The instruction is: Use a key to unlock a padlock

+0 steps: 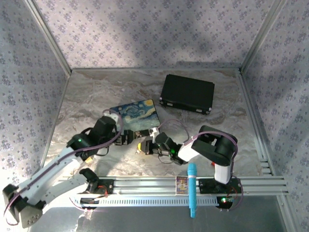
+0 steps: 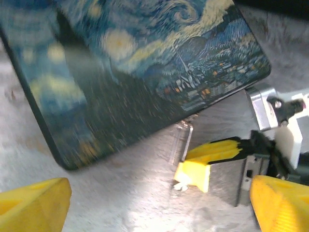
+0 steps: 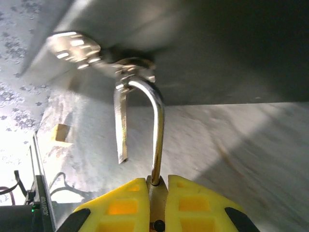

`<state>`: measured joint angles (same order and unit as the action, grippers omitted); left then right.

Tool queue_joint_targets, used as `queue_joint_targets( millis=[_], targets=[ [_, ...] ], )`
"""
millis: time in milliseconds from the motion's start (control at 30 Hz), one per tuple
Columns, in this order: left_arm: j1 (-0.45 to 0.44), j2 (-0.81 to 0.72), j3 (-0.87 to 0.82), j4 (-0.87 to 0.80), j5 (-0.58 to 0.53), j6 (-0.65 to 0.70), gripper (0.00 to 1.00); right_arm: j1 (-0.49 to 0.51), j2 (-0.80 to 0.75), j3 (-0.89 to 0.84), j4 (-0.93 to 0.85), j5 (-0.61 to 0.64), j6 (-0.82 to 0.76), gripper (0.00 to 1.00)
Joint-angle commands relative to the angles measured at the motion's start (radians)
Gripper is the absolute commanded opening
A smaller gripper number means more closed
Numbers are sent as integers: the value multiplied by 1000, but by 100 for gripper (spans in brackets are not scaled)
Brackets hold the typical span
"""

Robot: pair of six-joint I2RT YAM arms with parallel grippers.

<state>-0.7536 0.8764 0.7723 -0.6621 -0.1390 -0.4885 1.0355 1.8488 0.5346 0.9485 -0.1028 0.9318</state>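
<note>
My right gripper (image 3: 157,182) is shut on the metal body of the padlock (image 3: 155,195), which shows as a narrow strip between the yellow fingers. Its silver shackle (image 3: 158,135) rises from the body, bends over, and its shorter leg ends free above the table. A small ring at the bend carries a flat silvery slotted piece that looks like the painted box's latch. In the left wrist view the shackle (image 2: 181,140) stands beside a yellow right finger (image 2: 212,157), just off the painted box's long edge. My left gripper (image 2: 159,212) is open over bare table beside them. From above, the grippers (image 1: 126,138) (image 1: 143,146) sit close together.
The painted starry-night box (image 1: 135,115) lies just behind both grippers. A black case (image 1: 187,93) sits further back on the right. A blue pen-like tool (image 1: 192,188) rests across the front rail. Metal frame posts and patterned walls enclose the marbled table (image 1: 96,96).
</note>
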Motion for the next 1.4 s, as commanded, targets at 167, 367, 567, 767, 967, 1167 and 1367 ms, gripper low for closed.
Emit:
queue_joint_targets(
  millis=[167, 367, 567, 767, 967, 1167, 1367],
  targets=[
    [-140, 332, 151, -50, -273, 503, 89, -5, 47, -52, 80, -10, 131, 0],
    [-179, 525, 181, -41, -316, 554, 73, -4, 23, -85, 97, 24, 145, 0],
    [-213, 649, 197, -92, -343, 546, 60, 4, 21, -89, 144, 63, 180, 0],
    [-235, 698, 195, -113, -307, 541, 51, 5, 27, -124, 281, 105, 221, 0],
    [-251, 699, 176, -98, -305, 529, 49, 16, 20, -125, 315, 134, 229, 0],
    [-263, 703, 175, -99, -315, 527, 50, -11, 82, -141, 445, 166, 355, 0],
    [-268, 719, 177, -103, -311, 531, 50, 3, 96, -83, 445, 210, 372, 0]
  ],
)
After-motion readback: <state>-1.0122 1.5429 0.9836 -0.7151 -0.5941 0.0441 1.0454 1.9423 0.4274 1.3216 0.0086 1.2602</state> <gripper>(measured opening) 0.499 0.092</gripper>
